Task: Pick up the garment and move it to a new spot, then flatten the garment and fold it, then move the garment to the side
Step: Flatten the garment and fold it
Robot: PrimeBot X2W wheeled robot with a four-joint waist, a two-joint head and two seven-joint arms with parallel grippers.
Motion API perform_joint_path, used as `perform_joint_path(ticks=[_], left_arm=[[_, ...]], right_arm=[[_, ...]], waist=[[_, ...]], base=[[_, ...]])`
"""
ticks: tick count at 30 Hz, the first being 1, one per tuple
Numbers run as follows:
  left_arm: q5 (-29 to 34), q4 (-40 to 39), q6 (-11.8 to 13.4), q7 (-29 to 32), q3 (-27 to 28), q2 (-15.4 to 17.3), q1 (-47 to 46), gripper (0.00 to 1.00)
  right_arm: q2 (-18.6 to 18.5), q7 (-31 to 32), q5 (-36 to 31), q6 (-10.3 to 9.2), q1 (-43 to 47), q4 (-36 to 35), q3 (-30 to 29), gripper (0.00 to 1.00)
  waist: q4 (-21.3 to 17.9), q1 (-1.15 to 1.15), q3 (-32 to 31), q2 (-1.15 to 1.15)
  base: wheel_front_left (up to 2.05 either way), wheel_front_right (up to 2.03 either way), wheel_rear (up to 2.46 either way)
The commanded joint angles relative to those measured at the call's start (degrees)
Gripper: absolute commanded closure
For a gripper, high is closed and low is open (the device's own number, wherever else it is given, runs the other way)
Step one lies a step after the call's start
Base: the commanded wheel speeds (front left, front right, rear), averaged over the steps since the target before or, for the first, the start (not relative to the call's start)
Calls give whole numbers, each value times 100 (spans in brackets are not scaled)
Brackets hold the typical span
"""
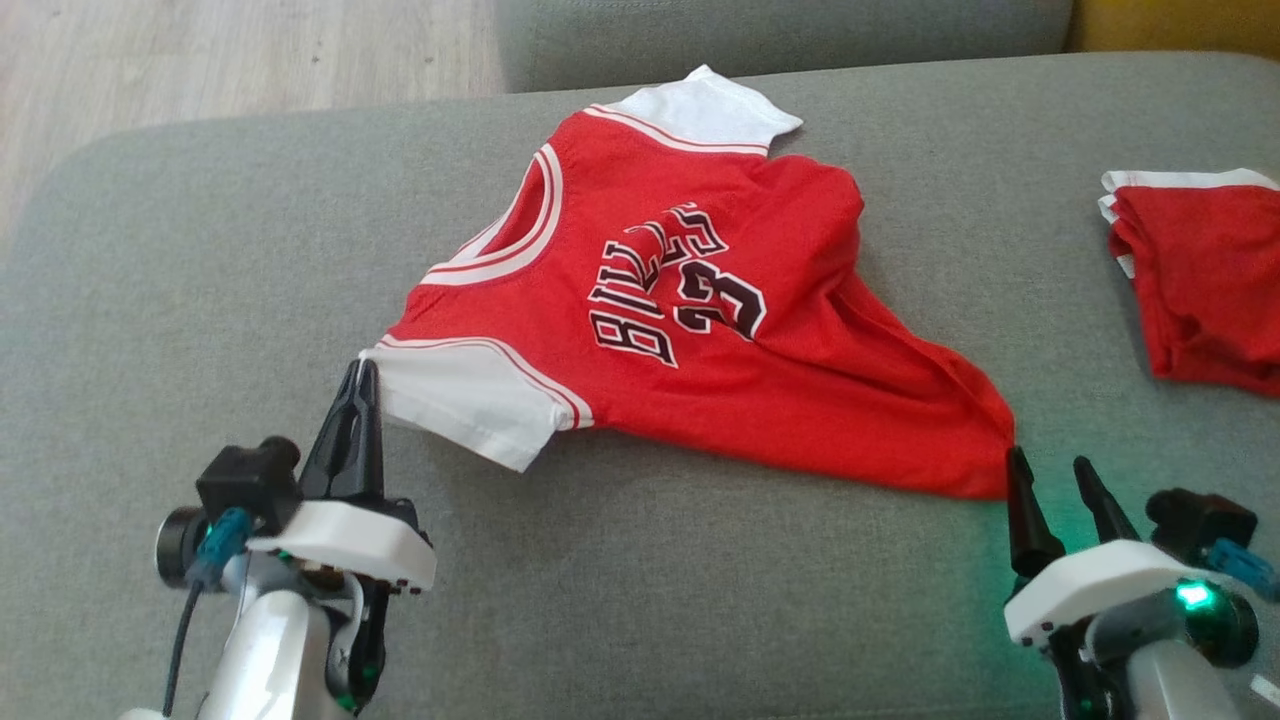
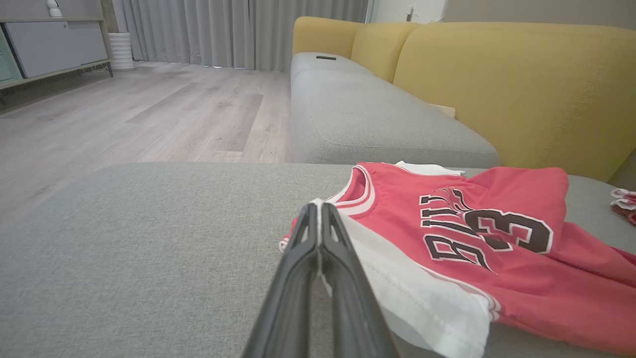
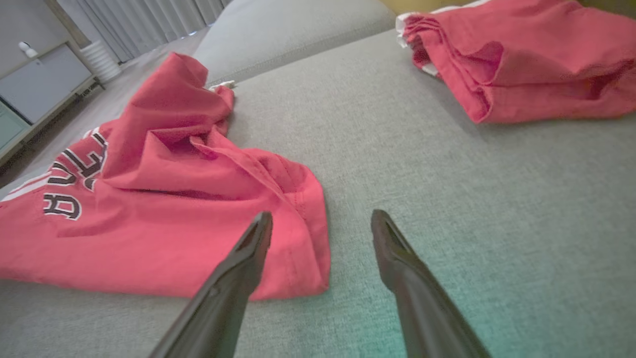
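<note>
**On the grey cushion: jersey pinched at one sleeve**

Across the middle of the grey cushion [image 1: 200,300] lies the red jersey [image 1: 700,330], rumpled, with its collar toward the left and its hem trailing to the near right. My left end effector [image 1: 362,370] is clamped tight on the outer corner of the near white sleeve [image 1: 470,400]. In the left wrist view, white cloth is nipped between its fingers [image 2: 303,263]. My right end effector [image 3: 322,216] is wide open with nothing in it. Its tips sit right at the near-right hem corner [image 3: 308,258], one finger over red cloth and one over bare cushion. A second red garment [image 1: 1200,280] is bunched at the far right, well apart.

I judge the jersey to be light, thin, limp and a little slick. It should sag between holds, and a single layer could slip free. I'd take a deep bite at the hem corner, past the stitched edge, so I can lift it from two points.
</note>
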Motion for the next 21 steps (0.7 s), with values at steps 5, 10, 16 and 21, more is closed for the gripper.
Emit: perform_joint_path(ticks=[5,10,16,21], left_arm=[[65,-289,-37,-35,189,16,-114,100],[70,-299,-53,-35,198,8,-121,100],[76,-331,-58,-36,233,4,-142,100],[63,-355,-67,-36,262,2,-179,100]], right_arm=[[-31,106,92,-5,-361,223,166,0],[-31,199,265,-5,-407,535,331,0],[-31,270,405,-5,-528,779,513,0],[-31,376,518,-5,-614,961,748,100]], waist=[[38,0,62,0],[40,0,92,0],[13,0,115,0],[10,0,114,0]], base=[[0,0,0],[0,0,0],[0,0,0],[0,0,0]])
